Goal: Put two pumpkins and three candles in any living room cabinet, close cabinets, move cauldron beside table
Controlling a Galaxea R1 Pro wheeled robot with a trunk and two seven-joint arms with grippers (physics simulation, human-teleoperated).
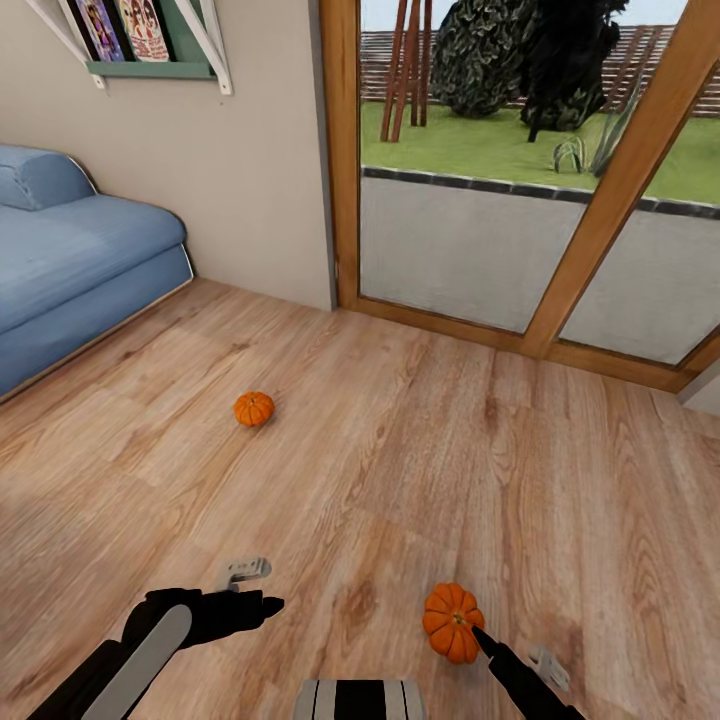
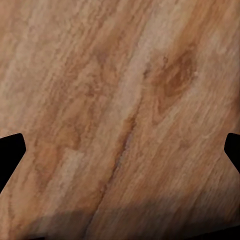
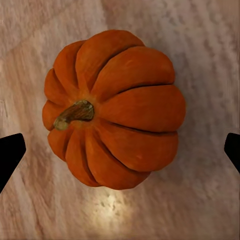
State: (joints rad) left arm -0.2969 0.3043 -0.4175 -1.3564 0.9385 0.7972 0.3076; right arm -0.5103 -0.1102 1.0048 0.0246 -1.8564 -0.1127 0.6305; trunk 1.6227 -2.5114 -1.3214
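Our right gripper [image 3: 120,145] hangs wide open over the near pumpkin [image 1: 452,622] on the wooden floor [image 1: 400,450]; we judge a pickup is beginning, calling for descent and closing. Our left gripper [image 2: 120,145], also spread, holds nothing. Farther off lies the second pumpkin [image 1: 254,408]. Both arms are cut off.

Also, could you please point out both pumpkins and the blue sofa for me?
Near pumpkin [image 3: 112,107]: right wrist view, on a rib beside the stem.
Far pumpkin [image 1: 254,408]: head view, middle of its ribbed side.
Blue sofa [image 1: 70,250]: head view, on the seat cushion.
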